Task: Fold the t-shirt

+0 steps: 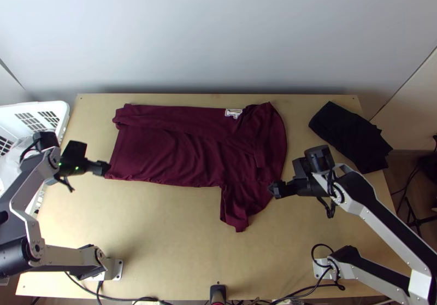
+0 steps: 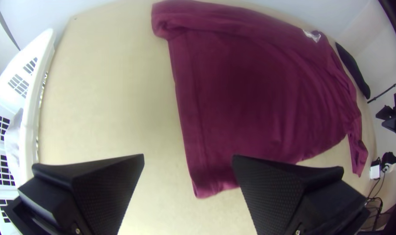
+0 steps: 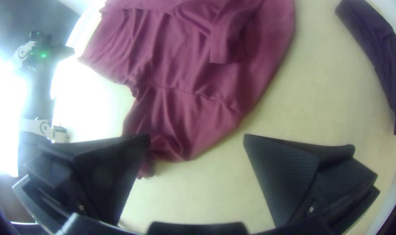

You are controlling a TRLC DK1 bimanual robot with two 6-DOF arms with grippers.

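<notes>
A maroon fabric t-shirt (image 1: 175, 154) is laid across a light wooden table (image 1: 175, 239), its twelve-o'clock side folded over. Near its eight o'clock, the black flat-fingered left gripper (image 1: 102, 168) is spread wide; near four, the matching right gripper (image 1: 275, 190) is likewise parted. Nothing is grasped.

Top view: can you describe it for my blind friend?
A maroon t-shirt lies partly folded on a light wooden table, its far side turned inward. The open left gripper is by the hem, the open right gripper by the other end. Black cloth lies right, a white basket left.
</notes>
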